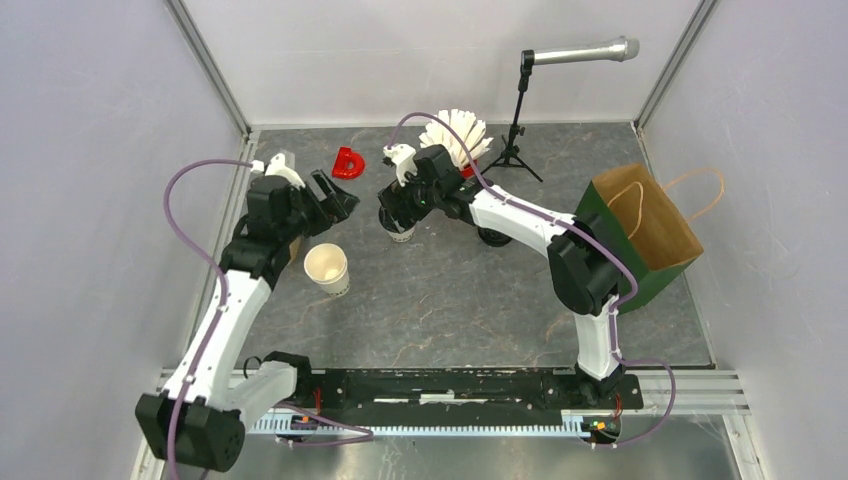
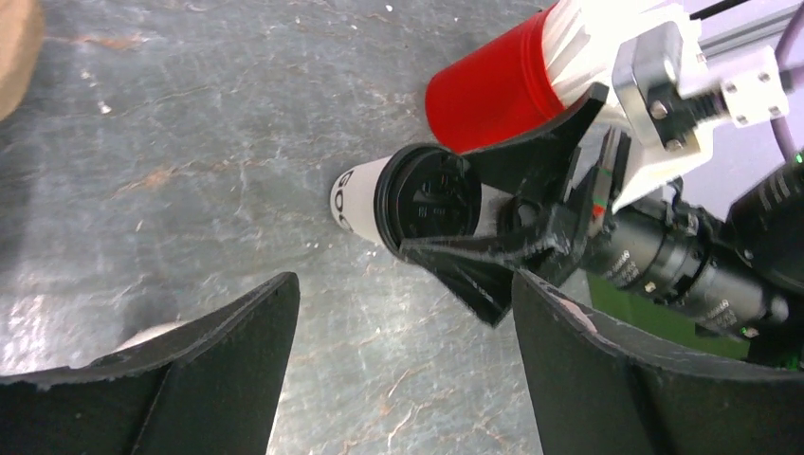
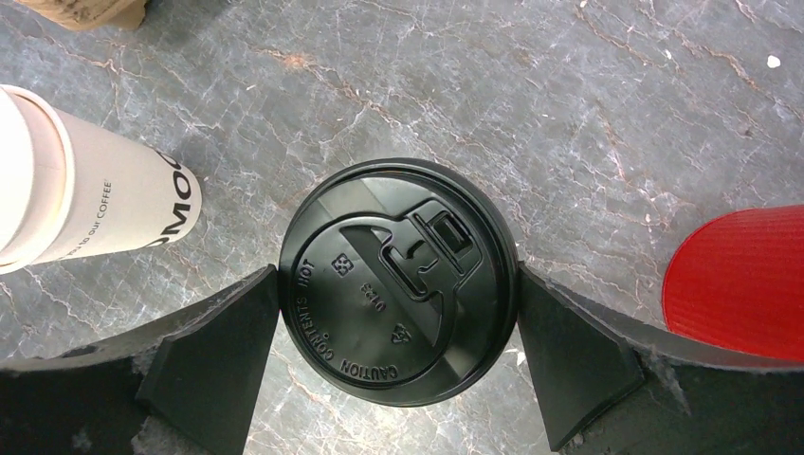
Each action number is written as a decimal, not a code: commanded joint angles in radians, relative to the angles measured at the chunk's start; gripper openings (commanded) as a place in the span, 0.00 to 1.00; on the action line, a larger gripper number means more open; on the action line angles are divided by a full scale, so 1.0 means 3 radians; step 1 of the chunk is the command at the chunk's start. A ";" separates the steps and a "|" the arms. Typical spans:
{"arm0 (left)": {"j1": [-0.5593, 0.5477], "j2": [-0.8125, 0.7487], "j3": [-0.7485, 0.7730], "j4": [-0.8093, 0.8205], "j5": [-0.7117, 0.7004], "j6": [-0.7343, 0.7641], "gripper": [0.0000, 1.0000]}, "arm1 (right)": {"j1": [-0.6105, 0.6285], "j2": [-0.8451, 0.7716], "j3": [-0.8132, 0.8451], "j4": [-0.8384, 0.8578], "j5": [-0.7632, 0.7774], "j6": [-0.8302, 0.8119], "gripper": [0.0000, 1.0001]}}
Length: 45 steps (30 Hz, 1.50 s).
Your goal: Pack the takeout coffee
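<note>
Left gripper (image 1: 338, 198), fingers spread with nothing between them, hangs at the far left, just beyond the unlidded cup (image 1: 326, 268); that cup stands upright, mouth up, long axis vertical. The lidded cup (image 1: 401, 234) stands to its right, apart and equally upright. The right gripper (image 3: 397, 275) is the nearer to it, its fingers wide on either side of the black lid (image 3: 398, 313), just beside the rim, tilted well off the cup's axis; contact cannot be told. The paper bag (image 1: 650, 215) sits well to the right, so the carry probably runs rightward.
</note>
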 commanded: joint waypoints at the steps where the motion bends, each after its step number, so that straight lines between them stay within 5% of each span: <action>1: 0.0146 0.0358 -0.0075 0.0708 0.0645 -0.0237 0.88 | -0.0020 -0.0174 0.0009 0.0175 -0.0167 -0.0056 0.98; 10: 0.0165 0.1064 -0.0217 0.1580 0.1256 -0.0342 0.83 | -0.0057 -0.0111 0.0037 0.0198 -0.0229 -0.0029 0.98; 45: 0.0047 0.2046 -0.0122 0.1506 0.1234 -0.0305 0.70 | -0.0189 0.0206 0.0174 0.0304 -0.0414 -0.0019 0.98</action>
